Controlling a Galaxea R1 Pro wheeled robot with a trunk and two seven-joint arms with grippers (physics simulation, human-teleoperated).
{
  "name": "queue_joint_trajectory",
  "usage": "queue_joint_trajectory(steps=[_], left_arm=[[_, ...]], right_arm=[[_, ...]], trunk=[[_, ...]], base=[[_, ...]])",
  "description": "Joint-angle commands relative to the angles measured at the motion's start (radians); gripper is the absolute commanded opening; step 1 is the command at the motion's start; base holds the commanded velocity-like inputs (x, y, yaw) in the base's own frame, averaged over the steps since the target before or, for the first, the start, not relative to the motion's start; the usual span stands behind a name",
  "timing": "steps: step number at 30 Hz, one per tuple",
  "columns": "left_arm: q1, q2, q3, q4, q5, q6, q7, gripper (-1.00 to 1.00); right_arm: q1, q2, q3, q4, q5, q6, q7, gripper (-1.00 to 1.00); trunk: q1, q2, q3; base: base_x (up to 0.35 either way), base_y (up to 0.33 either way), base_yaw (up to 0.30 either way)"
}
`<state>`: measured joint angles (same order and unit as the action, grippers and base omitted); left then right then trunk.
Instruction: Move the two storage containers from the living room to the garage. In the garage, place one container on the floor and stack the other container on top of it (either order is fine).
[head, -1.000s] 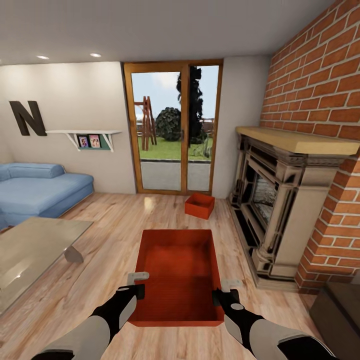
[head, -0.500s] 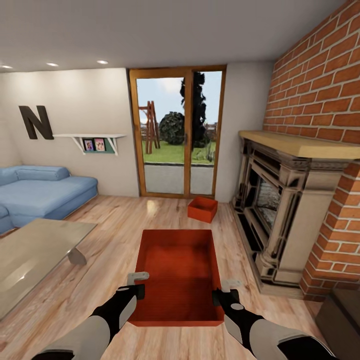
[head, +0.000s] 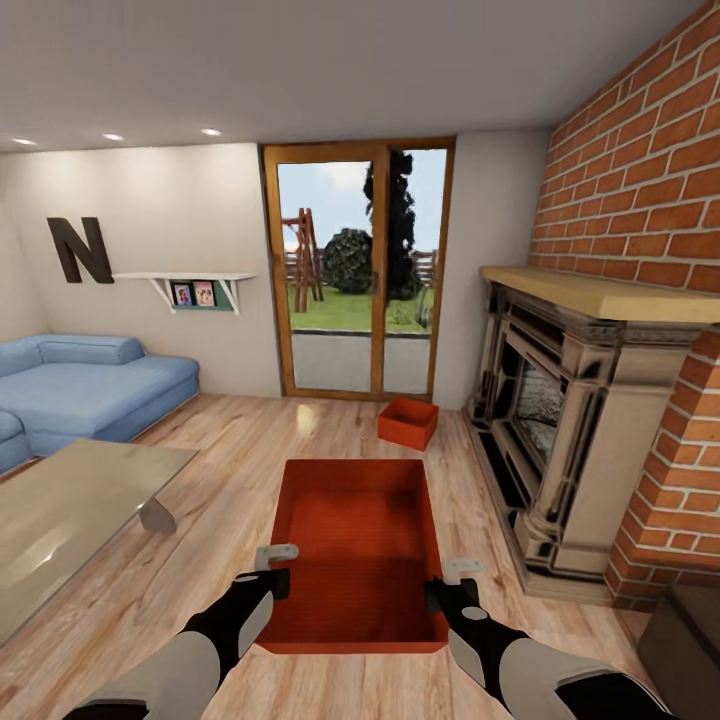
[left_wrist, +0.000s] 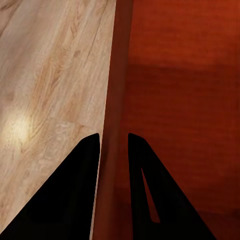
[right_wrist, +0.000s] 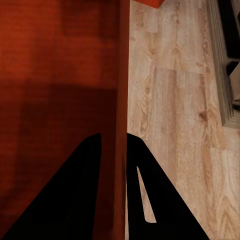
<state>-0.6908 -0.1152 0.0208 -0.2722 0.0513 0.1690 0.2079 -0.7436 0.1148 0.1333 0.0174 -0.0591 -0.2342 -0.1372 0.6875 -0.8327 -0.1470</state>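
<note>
Two pincers (head: 275, 566) (head: 452, 580) clamped on opposite walls of near storage container (head: 355, 530).

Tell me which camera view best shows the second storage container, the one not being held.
The head view: the second container sits whole on the wood floor before the glass doors, beyond the held container. The right wrist view catches only one corner; the left wrist view looks along the held one's wall.

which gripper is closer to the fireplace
Right. The right gripper clamps the held container's wall on the fireplace side; the left gripper clamps the opposite wall.
</note>
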Motion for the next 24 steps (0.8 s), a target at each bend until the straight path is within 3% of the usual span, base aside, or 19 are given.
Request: queue_joint_trajectory(steps=[1,24], left_arm=[[-0.001,0.0,0.033,-0.007,-0.025,-0.057,0.015,-1.0],[-0.001,0.0,0.033,-0.009,-0.025,-0.058,0.015,-1.0]], right_arm=[[0.0,0.0,-0.015,0.003,-0.007,-0.004,-0.004,-1.0],[0.0,0.0,-0.014,0.003,-0.007,-0.003,-0.004,-1.0]], trunk=[[0.0,-0.001,-0.002],[0.0,-0.001,-0.002]], base=[[0.0,0.0,0.002],[0.0,0.0,0.0]])
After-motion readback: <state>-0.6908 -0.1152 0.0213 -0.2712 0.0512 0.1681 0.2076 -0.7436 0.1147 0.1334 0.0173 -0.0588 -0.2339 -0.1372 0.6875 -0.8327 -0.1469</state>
